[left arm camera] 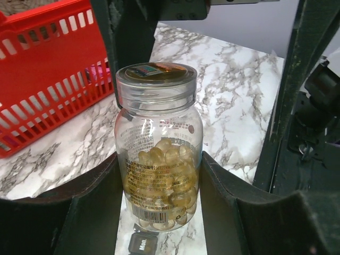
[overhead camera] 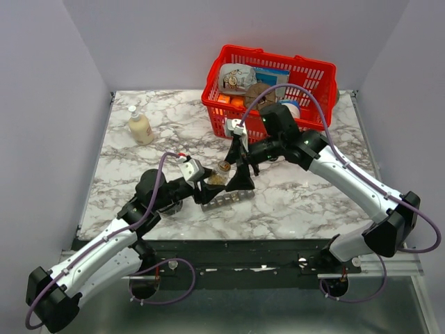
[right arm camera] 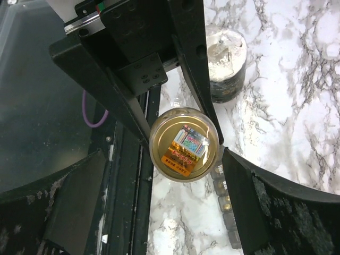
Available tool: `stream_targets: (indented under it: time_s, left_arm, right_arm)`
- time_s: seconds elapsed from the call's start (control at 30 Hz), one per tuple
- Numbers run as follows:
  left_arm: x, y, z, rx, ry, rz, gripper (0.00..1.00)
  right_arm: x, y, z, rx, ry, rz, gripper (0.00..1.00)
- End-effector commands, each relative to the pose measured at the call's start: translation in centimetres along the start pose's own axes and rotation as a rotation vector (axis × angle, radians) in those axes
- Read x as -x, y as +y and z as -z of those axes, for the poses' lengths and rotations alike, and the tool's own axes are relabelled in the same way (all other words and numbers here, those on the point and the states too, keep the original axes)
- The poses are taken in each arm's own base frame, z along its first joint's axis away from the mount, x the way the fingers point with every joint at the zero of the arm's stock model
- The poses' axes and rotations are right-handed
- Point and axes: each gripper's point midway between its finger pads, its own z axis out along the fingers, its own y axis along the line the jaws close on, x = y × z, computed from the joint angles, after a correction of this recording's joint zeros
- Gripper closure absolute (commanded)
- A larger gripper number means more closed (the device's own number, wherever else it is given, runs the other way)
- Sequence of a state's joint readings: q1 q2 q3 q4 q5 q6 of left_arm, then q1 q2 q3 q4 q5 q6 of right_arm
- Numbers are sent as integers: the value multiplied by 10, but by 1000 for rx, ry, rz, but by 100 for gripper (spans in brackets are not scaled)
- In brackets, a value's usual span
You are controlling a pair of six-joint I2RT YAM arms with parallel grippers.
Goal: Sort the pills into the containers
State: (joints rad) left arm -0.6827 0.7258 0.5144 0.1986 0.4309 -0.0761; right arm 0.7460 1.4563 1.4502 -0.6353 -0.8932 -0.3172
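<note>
The marble table [overhead camera: 313, 202] is the widest thing under me. The red basket [overhead camera: 316, 73] sits at its far right, full of packets, and a cream pump bottle [overhead camera: 140, 127] stands far left. Neither has any part in this job.

My two arms meet near the middle of the table. My left claw [overhead camera: 211, 179] is clamped on the bottle [left arm camera: 159, 159]. Its fingers [left arm camera: 95, 207] press on both sides of the lower body and hold it upright, well above the table. My right claw [right arm camera: 164, 175] is spread wide and hangs over the bottle from above, with one finger on either side of the lid [right arm camera: 184, 144]. From the wrist view there is a clear gap on one side only, so I judge it is not gripping yet.

The organiser [overhead camera: 226, 200] lies under and in front of the bottle, as a dark strip on the marble. One of its end compartments shows below the bottle, marked "Mon." Whether its flaps are open or anything is already in them, I cannot tell.

The pills [left arm camera: 164, 180] are a golden heap filling the lower half of the bottle.

As I read it, the task has hardly started. The bottle is lifted and steadied, but the lid is still on and every pill I can see is still inside. What's left is to close my right claw on the lid, twist it off, and share the pills out along the row.
</note>
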Motion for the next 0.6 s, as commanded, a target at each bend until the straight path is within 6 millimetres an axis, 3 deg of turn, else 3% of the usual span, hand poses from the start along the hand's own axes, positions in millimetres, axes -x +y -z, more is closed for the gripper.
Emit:
stream_targets:
  time_s: [0.0, 0.07, 0.17, 0.27, 0.3, 0.37, 0.4, 0.57]
  left_arm:
    - [18, -17, -2, -104, -40, -15, 100]
    - [16, -19, -4, -121, -32, -5, 100]
    - [17, -20, -6, -127, -32, -4, 100]
    - [16, -17, -6, -115, -27, -2, 100]
    - [16, -17, -6, -115, -27, -1, 100]
    - [15, -16, -7, -109, -23, 0, 100]
    - [15, -16, -7, -105, -22, 5, 100]
    - [15, -7, -5, -51, -29, 4, 100]
  right_arm:
    - [12, 13, 4, 57, -24, -7, 1]
    - [13, 14, 1, 77, -28, -36, 5]
    - [14, 13, -2, 91, -29, -58, 17]
    - [11, 12, -3, 85, -25, -59, 34]
    - [10, 11, -3, 84, -23, -62, 44]
    - [7, 10, -4, 82, -18, -65, 53]
    - [5, 8, -4, 72, -13, -64, 63]
    - [4, 3, -5, 52, -6, -50, 82]
